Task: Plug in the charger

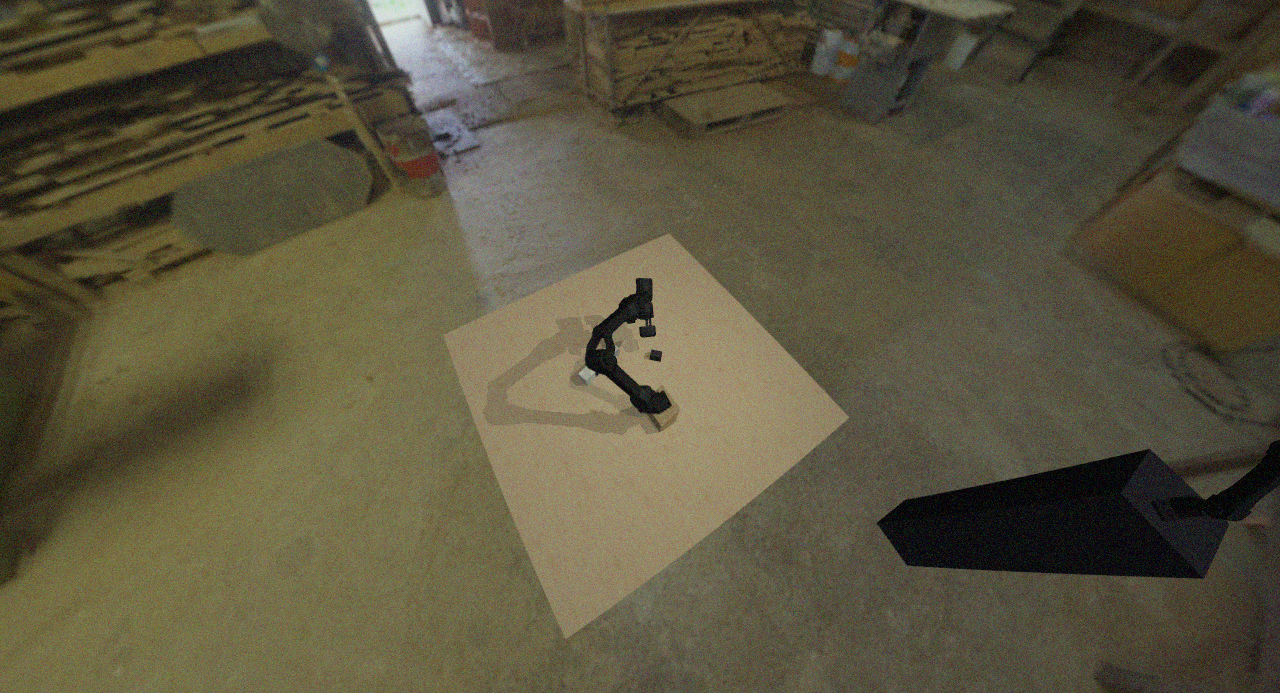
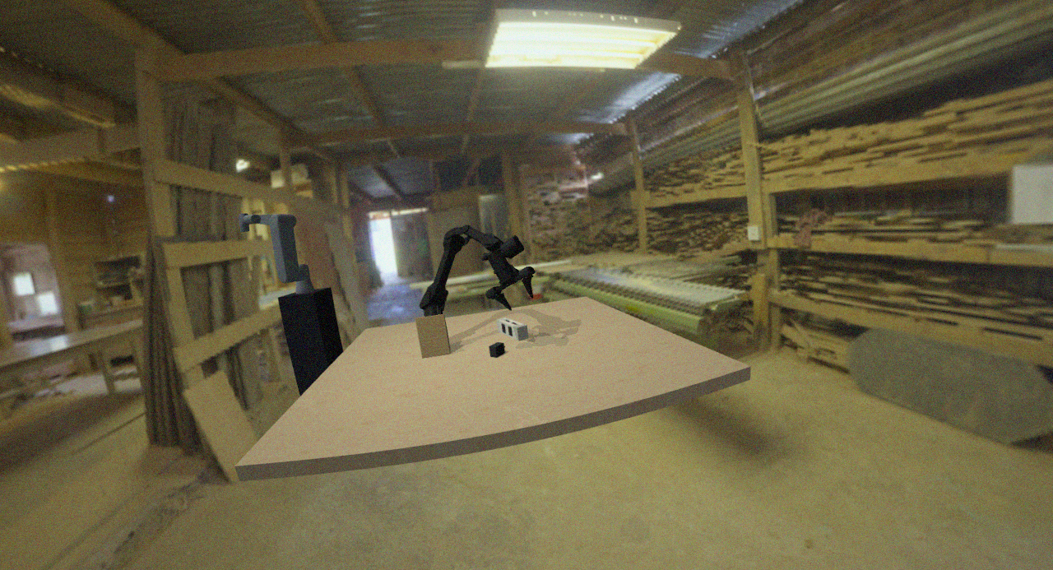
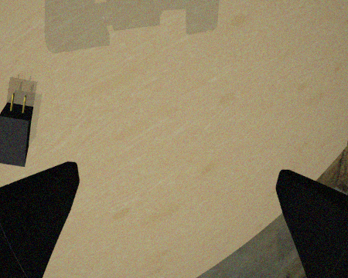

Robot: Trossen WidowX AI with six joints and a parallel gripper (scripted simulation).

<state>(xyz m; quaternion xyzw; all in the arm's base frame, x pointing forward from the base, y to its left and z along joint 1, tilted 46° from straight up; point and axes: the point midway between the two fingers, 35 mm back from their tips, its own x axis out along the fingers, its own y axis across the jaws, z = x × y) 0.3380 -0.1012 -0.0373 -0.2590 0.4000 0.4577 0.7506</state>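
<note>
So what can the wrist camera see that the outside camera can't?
Only the wrist view shows the charger's two yellow prongs and the open hand's two dark fingers up close, holding nothing. Only the outside view shows the whole arm, the white power strip and the tan block under the arm. Both show the charger lying alone on the board.
</note>
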